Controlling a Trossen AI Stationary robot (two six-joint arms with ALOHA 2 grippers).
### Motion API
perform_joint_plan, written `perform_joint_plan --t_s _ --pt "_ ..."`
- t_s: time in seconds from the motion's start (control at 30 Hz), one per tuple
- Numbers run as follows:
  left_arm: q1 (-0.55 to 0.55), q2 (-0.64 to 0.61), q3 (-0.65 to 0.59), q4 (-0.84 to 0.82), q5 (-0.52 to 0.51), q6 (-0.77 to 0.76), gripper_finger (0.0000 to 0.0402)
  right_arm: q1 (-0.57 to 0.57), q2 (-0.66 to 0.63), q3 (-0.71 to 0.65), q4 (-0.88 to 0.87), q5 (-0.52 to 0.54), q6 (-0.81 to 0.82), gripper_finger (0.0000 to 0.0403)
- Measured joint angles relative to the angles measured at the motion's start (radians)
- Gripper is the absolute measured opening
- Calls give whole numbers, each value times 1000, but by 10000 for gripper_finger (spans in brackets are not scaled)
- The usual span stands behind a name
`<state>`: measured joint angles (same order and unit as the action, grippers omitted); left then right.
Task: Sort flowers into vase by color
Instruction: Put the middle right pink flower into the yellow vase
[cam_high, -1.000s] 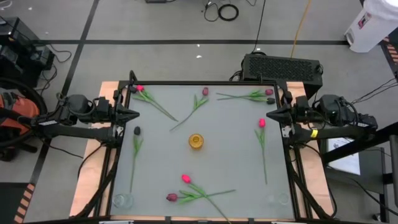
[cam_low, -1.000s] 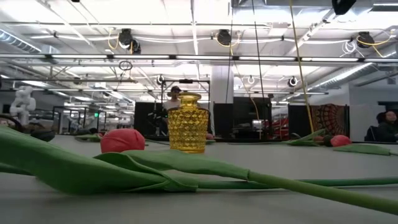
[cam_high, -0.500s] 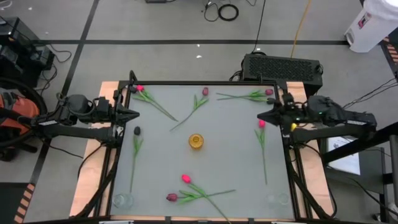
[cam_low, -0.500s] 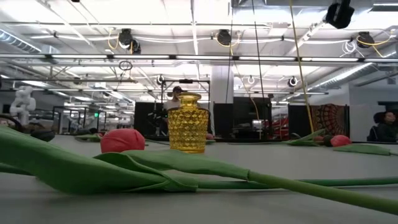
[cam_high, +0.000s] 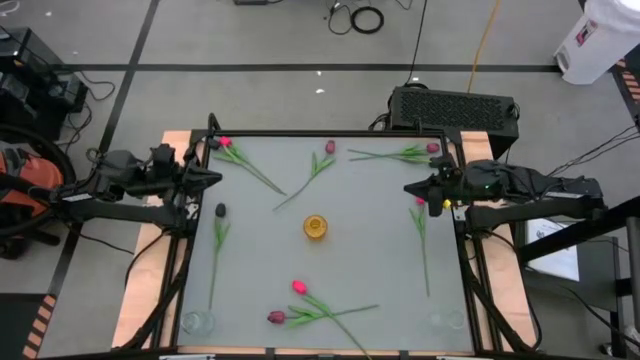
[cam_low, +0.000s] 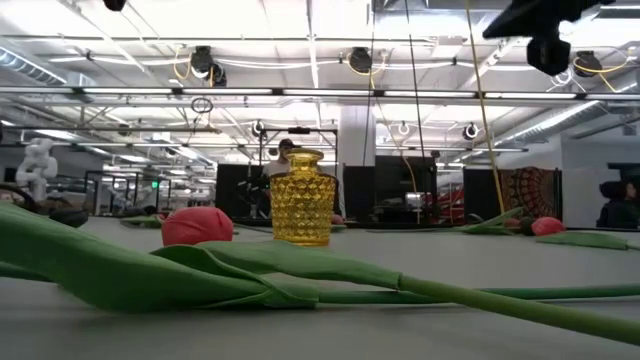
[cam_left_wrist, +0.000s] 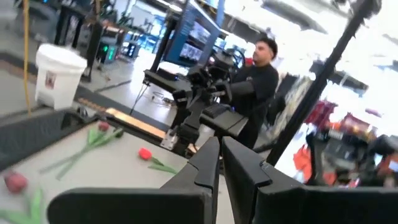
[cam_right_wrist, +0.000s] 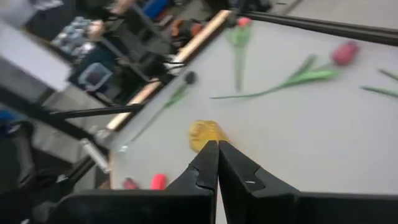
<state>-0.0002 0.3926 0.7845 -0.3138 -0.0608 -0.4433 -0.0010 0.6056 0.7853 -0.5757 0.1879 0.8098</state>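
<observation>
High view: the flowers lie scattered flat across the table (cam_high: 360, 200), none in the yellow vase (cam_high: 316, 227) at its middle. The right gripper (cam_high: 411, 189) hangs over the table's right edge, with a pink tulip (cam_high: 421, 199) just beside and below its tip and another pink tulip (cam_high: 432, 148) a little farther off toward the back corner. The left gripper (cam_high: 214, 177) waits at the left edge, near a bright pink tulip (cam_high: 224, 143) and a near-black tulip (cam_high: 220, 210). More heads lie well apart from both: a maroon tulip (cam_high: 330, 147) at the back, a pair of tulips (cam_high: 288, 303) at the front.

Low view: a long leaf and stem (cam_low: 330, 275) sprawl limp on the surface. Judgement: light, thin, springy; heads soft and likely to crush (take the stem, mid-length or just under the head). The vase looks small and could tip if a stem is pushed in off-centre.

Left wrist view: the left fingers (cam_left_wrist: 208, 165) stand close together, only a thin slit between, holding nothing; a person stands beyond the table.

Right wrist view: the right fingers (cam_right_wrist: 208, 163) are pressed together, empty, pointing toward the vase; they must spread before any pick.
</observation>
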Motion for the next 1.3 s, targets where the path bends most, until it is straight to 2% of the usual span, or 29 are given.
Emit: perform_joint_plan --t_s 0.13,0.37,0.77,1.0,1.3 --pt "0 7 0 -2 -18 -68 28 0 0 0 -67 72 57 4" --pt "0 56 0 -14 -73 -75 27 -12 0 0 -206 157 154 4" --pt "0 126 0 -42 -105 -75 26 -19 1 0 -447 142 294 4" --pt "0 159 0 -41 -110 -75 26 -19 34 0 -588 95 380 4" --pt "0 183 0 -40 -112 -74 26 -19 110 0 -640 83 410 4"
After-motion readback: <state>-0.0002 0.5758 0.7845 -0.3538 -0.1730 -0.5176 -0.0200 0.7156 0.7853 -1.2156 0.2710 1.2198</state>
